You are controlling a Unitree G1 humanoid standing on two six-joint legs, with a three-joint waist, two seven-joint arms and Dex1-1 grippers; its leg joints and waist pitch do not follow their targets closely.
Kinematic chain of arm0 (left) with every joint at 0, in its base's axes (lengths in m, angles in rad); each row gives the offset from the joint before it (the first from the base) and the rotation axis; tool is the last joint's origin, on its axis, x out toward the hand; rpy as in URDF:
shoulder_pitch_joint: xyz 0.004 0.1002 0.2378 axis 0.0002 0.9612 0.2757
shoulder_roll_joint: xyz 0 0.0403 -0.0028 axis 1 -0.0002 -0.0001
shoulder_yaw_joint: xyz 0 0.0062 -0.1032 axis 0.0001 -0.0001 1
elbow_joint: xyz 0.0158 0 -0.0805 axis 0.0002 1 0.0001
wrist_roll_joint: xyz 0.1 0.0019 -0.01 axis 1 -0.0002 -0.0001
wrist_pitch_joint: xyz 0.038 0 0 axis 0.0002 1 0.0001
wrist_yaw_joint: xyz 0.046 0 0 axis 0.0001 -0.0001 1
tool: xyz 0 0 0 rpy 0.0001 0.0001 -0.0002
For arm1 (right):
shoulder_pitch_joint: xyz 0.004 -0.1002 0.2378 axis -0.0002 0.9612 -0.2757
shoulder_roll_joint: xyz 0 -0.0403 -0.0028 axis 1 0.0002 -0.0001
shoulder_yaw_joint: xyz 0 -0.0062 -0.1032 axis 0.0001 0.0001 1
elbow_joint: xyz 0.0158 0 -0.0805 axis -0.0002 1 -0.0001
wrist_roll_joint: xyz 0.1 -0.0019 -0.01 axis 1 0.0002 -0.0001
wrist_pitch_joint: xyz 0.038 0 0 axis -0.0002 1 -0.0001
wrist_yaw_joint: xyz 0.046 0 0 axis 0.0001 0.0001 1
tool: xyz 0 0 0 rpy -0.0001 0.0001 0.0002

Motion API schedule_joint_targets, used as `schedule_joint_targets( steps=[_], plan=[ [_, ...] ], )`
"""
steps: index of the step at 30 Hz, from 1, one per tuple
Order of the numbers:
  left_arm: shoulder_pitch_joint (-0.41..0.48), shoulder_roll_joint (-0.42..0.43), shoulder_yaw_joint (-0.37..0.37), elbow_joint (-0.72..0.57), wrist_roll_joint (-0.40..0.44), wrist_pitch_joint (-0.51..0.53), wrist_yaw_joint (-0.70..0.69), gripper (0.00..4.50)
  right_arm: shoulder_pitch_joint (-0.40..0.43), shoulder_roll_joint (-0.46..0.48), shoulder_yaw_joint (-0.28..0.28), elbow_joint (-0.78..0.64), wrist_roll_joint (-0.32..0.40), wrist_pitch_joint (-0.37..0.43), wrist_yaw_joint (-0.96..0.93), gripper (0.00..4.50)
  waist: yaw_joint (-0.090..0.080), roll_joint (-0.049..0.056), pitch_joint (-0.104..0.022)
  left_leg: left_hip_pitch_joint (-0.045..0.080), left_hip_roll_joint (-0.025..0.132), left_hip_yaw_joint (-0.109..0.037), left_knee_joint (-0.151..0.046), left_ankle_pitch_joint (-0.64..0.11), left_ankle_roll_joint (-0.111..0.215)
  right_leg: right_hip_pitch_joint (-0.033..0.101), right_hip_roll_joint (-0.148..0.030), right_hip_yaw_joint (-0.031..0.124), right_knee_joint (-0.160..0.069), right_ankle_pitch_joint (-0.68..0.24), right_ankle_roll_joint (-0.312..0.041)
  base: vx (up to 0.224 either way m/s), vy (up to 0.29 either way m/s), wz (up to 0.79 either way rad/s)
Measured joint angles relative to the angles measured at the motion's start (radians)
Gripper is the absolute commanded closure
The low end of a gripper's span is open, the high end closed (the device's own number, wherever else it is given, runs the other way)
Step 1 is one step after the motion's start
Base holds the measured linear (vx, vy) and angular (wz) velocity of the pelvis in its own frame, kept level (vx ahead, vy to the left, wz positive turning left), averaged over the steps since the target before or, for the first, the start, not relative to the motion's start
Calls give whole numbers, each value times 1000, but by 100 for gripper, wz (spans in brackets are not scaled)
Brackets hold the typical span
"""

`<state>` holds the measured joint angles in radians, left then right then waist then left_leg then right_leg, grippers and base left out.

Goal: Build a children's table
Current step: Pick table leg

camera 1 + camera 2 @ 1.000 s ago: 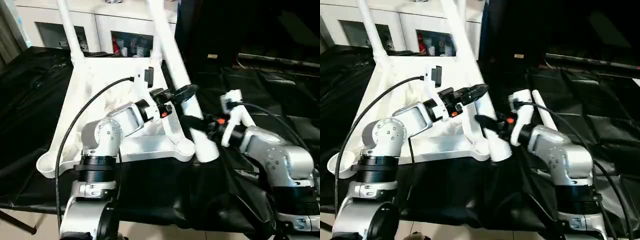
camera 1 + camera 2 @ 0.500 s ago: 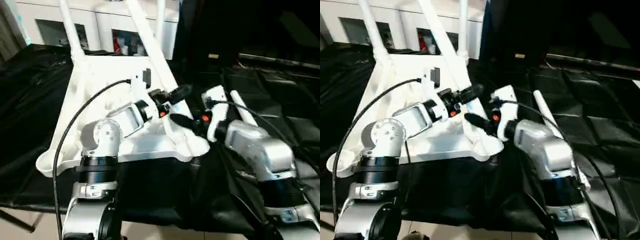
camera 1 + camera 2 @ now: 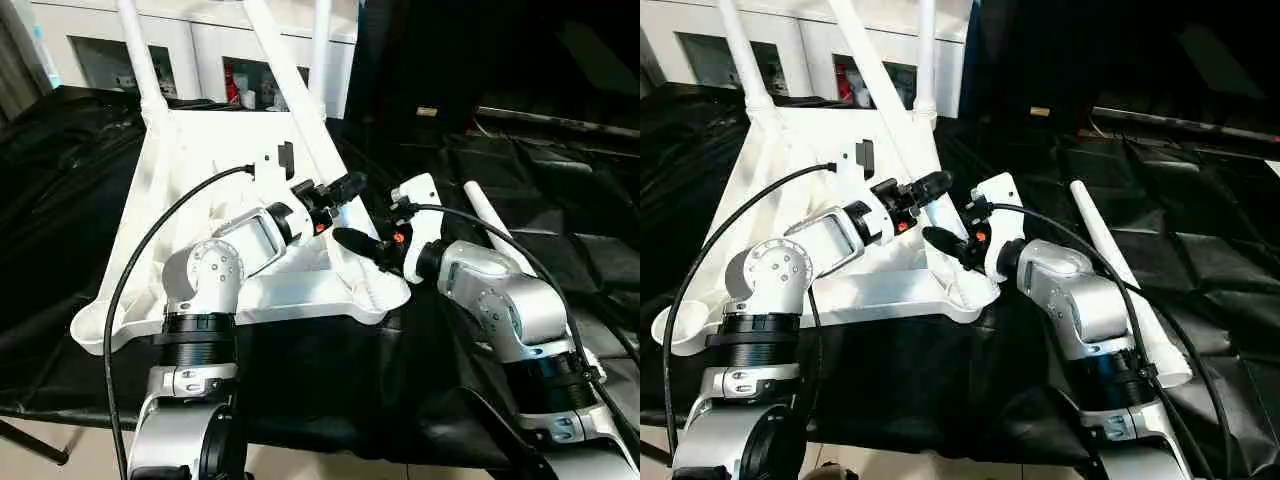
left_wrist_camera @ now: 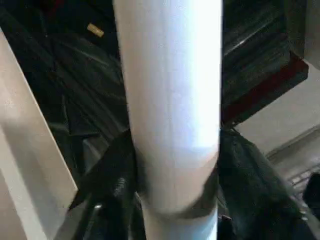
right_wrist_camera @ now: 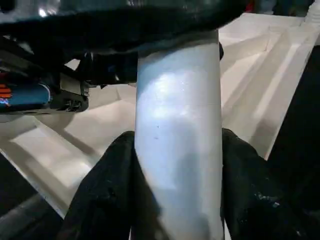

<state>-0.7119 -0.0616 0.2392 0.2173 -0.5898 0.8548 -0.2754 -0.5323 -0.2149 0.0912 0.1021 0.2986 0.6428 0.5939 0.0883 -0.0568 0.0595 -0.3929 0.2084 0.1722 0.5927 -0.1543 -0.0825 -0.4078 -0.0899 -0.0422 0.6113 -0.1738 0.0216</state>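
Observation:
The children's table top (image 3: 200, 150) lies upside down on the black cloth, ribs up. Two white legs (image 3: 135, 50) (image 3: 322, 30) stand in its far corner sockets. A third leg (image 3: 285, 70) slants down to the near right corner socket (image 3: 385, 290). My left gripper (image 3: 340, 192) is shut on this leg partway up; its black fingers (image 4: 115, 175) press on both sides of the tube. Just below, my right gripper (image 3: 355, 243) is shut on the same leg, its fingers (image 5: 105, 185) hugging the tube. A fourth leg (image 3: 1110, 260) lies loose on the cloth to the right.
A white cabinet (image 3: 200, 40) with shelves stands behind the table top. Black cloth (image 3: 60, 200) covers the work surface, creased on the right. The near left corner socket (image 3: 90, 325) sits close to the front edge. A black cable loops over my left forearm (image 3: 150, 250).
My right gripper has carried the slanted leg's lower end left to the near right corner socket. My left gripper has closed around the leg.

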Motion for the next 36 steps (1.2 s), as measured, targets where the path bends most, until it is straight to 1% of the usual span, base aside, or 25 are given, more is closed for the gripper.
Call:
schedule_joint_targets(
  steps=[1, 5, 6, 8, 10, 12, 15, 16, 17, 19, 21, 23, 27, 29, 32, 36],
  plan=[
    [0, 2, -4, 1, 4, -8, -2, 242, -4, 0, 3, 4, -1, -4, -1, 264, 0, 0, 0, 0, 0, 0, 0, 0, 0, 0, 0, 0, 0, 0, 0, 0, 0, 0],
    [0, 26, -65, 2, 49, -53, -30, 255, -15, 7, 21, 28, -33, -27, -21, 264, -1, 0, 0, 0, 0, 0, 0, 0, 0, 0, 0, 0, 0, 0, 0, 0, 0, 0],
    [0, 31, -73, 2, 56, -56, -37, 257, -15, 8, 23, 30, -33, -29, -21, 229, -1, 0, 0, 0, 0, 0, 0, 0, 0, 0, 0, 0, 0, 0, 0, 0, 0, 0],
    [-1, 40, -82, 1, 58, -57, -50, 260, -15, 18, 14, 39, -21, -28, -18, 194, -1, 0, 0, 0, 0, 0, 0, 0, 0, 0, 0, 0, 0, 0, 0, 0, 0, 0],
    [-1, 45, -88, 1, 56, -56, -69, 263, -15, 20, -4, 39, 11, -11, 2, 187, 0, 0, 0, 0, 0, 0, 0, 0, 0, 0, 0, 0, 0, 0, 0, 0, 0, 0],
    [-6, 59, -95, 2, 52, -54, -100, 264, -22, 4, -15, 37, 40, 12, 33, 162, 0, 0, 0, 0, 0, 0, 0, 0, 0, 0, 0, 0, 0, 0, 0, 0, 0, 0],
    [-31, 93, -113, 1, 32, -50, -178, 264, -35, -73, -23, 31, 89, 73, 117, 131, 4, 0, 0, 0, 0, 0, 0, 0, 0, 0, 0, 0, 0, 0, -1, 0, 0, 0],
    [-40, 106, -119, -1, 26, -46, -202, 264, -35, -98, -31, 25, 102, 95, 144, 131, 4, 0, 0, 0, 0, 0, 0, 0, 0, 0, 0, 0, 0, 0, -1, 0, 0, 0],
    [-44, 130, -131, -13, 12, -36, -240, 264, -36, -133, -42, 13, 130, 132, 188, 121, 3, 0, 0, 0, 0, 0, 0, 0, 0, 0, 0, 0, 0, 0, -1, 0, 0, 0],
    [-44, 146, -138, -28, -3, -26, -274, 264, -36, -160, -55, -4, 160, 167, 229, 121, 2, 0, 0, 1, 0, 0, 0, 0, 0, 0, 0, 0, 1, 0, -1, 0, 0, 0],
    [-44, 172, -164, -41, -5, -12, -315, 264, -35, -197, -59, -22, 209, 226, 292, 121, 0, 0, 0, 2, 0, 0, 0, 0, 0, 0, 0, 0, 2, 0, -1, 0, 0, 0],
    [-44, 196, -175, -54, -6, 2, -347, 264, -35, -236, -60, -31, 231, 263, 337, 121, 0, 0, 0, 2, 0, 0, 0, 0, 0, 0, 0, 0, 2, 0, -1, 0, 0, 0],
    [-45, 234, -186, -78, -18, 19, -412, 265, -35, -271, -38, -39, 244, 294, 380, 121, 2, 0, 0, 3, 0, 0, 0, 0, 0, 0, 0, 1, 3, 1, -1, 0, 0, 0],
    [-45, 247, -211, -84, -26, 19, -448, 265, -35, -274, -16, -40, 245, 303, 397, 121, 2, 0, 0, 3, 0, 1, 0, 0, 0, 0, 0, 1, 3, 1, -2, 0, 0, 0],
    [-45, 252, -238, -85, -27, 20, -484, 265, -35, -281, 9, -39, 249, 319, 420, 121, 5, 0, 0, 2, 0, 1, 0, 0, 0, 1, -1, 1, 3, 1, -2, 0, 0, 0],
    [-45, 252, -240, -93, -44, 31, -515, 265, -36, -297, 26, -38, 252, 328, 445, 121, 5, 0, 0, 3, 0, 1, 0, 0, 0, 1, -1, 1, 4, 1, -2, 0, 0, 0]
  ],
)
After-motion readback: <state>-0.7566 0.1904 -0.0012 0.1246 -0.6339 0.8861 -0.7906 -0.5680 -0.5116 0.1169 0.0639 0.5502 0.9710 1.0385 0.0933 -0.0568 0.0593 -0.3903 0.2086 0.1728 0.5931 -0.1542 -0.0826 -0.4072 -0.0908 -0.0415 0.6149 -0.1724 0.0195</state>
